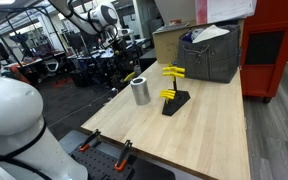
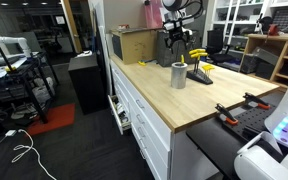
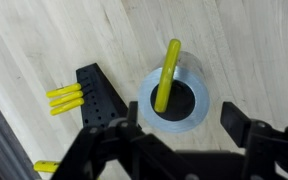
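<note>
One yellow peg (image 3: 167, 75) leans in one cup (image 3: 197, 82) beside one rack (image 3: 99, 95).

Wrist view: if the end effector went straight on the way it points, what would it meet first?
Likely the yellow peg leaning in the metal cup, though depth is unclear.

Yellow peg (image 3: 168, 72) leaning in metal cup (image 3: 203, 96), apparently released; gripper (image 3: 181, 128) above, jaws spread; black rack (image 3: 99, 95) beside.

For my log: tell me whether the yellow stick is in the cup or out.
In: the wrist view shows the yellow stick leaning inside the silver cup, upper end over its rim.
</note>
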Robot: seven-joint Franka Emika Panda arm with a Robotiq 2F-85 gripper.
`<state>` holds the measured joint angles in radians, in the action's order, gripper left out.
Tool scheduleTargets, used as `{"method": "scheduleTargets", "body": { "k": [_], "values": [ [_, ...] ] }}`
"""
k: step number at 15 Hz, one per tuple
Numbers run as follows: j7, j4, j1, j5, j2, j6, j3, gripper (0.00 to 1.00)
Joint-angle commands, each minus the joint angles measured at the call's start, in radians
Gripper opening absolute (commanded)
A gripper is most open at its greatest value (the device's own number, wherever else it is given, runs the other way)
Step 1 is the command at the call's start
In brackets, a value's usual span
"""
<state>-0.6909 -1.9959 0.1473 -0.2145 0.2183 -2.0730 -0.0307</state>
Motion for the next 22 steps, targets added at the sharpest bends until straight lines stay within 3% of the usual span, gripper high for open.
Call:
{"method": "scheduleTargets", "body": {
  "k": [1, 10, 22],
  "values": [
    [0.026, -0.022, -0.025, 0.060, -0.057, -0.003, 0.006, 1.00],
    [0.020, -0.018, -0.145, 0.331, -0.122, 0.017, 0.066, 1.00],
    [-0.057, -0.027, -0.261, 0.473, 0.030, 0.005, 0.182, 1.00]
  ]
}}
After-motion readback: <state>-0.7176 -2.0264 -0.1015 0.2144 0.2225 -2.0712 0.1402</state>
